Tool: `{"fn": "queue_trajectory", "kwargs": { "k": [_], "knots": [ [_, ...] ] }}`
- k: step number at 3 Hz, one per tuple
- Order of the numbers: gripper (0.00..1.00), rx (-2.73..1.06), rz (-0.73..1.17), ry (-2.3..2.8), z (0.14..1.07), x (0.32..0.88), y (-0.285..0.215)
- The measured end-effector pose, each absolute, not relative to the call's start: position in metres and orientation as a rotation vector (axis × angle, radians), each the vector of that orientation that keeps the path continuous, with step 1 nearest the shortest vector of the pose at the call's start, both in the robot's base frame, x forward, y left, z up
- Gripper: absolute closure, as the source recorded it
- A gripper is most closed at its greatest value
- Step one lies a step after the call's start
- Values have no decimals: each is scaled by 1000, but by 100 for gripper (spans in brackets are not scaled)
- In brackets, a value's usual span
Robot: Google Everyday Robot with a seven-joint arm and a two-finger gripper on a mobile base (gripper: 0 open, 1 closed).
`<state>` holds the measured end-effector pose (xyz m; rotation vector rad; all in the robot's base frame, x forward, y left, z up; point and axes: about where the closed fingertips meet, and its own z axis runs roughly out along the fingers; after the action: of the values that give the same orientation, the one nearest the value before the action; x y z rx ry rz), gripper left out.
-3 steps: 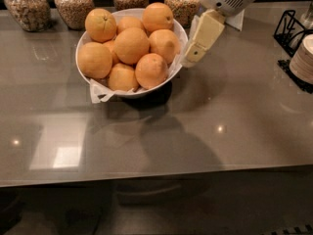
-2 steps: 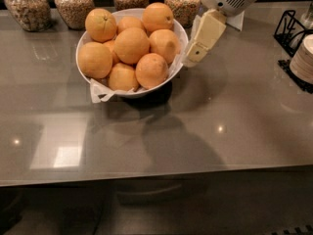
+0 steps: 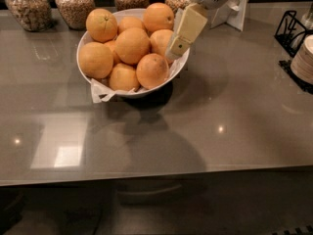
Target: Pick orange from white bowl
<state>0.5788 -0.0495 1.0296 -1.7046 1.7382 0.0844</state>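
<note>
1. The wide, deep, glossy white bowl (image 3: 151, 88) is sitting on the grey polished countertop (image 3: 234, 121), well apart from the front edge. This is leaving free room for the arm to work from the right.
2. The crumpled white paper lining (image 3: 100, 91) is sticking out over the front-left rim. It is probably cushioning the fruit.
3. About 9 round oranges are lying heaped above rim level, each one resting on its neighbours, so lifting 1 could shift the others.
4. The cream-coloured two-finger gripper (image 3: 176, 47) is hanging over the right rim of the bowl, tilted down and to the left. Its tip is appearing against the right flank of the large, plain, smooth-skinned orange (image 3: 157, 39).
5. That orange is lying at the right side of the heap, inside the bowl. It is the likely target, being exposed on its outer side and nearest to the tool. It is not yet lifted.
6. Whether the gripper is open or closed cannot be told from this view.
7. The orange with a dark stem spot (image 3: 101, 24) is sitting at the back right of the pile, close to the tool.
8. The 4 glass jars of grains (image 3: 74, 4) are standing in a row just behind the bowl. A tall approach from the front or side is therefore the safer choice.
9. The black wire rack (image 3: 292, 29) and the stack of pale plates (image 3: 304, 58) are standing at the right edge, well apart from the working zone.
</note>
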Motion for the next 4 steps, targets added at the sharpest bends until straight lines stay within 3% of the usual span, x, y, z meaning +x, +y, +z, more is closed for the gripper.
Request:
{"fn": "queue_trajectory", "kwargs": {
  "k": [1, 3, 4],
  "knots": [
    [0, -1729, 58, 1695, 1037, 595, -19],
    [36, -1758, 94, 1640, 1030, 617, 28],
    [35, -1778, 129, 1637, 1017, 621, 42]
  ]
}}
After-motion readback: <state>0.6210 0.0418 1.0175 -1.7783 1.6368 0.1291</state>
